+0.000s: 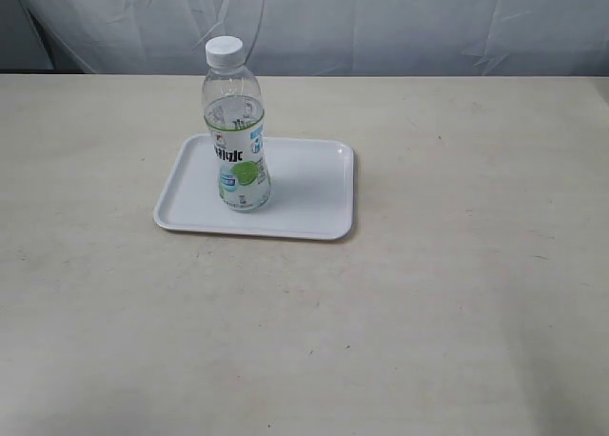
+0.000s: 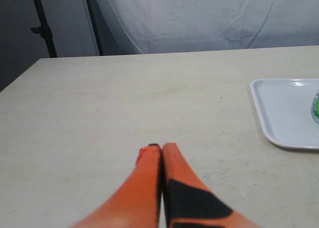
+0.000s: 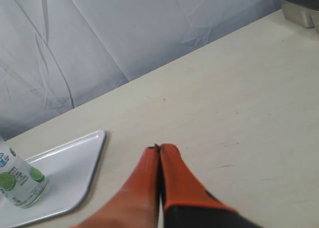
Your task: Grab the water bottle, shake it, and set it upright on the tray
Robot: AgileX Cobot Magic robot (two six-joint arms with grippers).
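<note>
Clear plastic with a white screw cap [image 1: 225,48], the water bottle [image 1: 235,131] stands upright on the tray [image 1: 314,184], towards the tray's left half in the exterior view, its lime-printed label [image 1: 238,160] facing the camera and nothing touching it. Around the white tray lies the pale table [image 1: 428,293], and behind it hangs a creased white cloth backdrop [image 1: 381,27]. Neither arm shows in the exterior view. The left gripper [image 2: 160,147] hovers over bare tabletop well apart from the tray, its orange fingers [image 2: 147,168] pressed together with nothing between them. The right gripper [image 3: 158,148] is likewise drawn closed and empty, off the tray's other side, with the bottle visible beyond it. Judged from this layout, the task looks finished: the bottle is placed and released, and nothing seems left but parking the arms. Whether it was shaken cannot be told.
</note>
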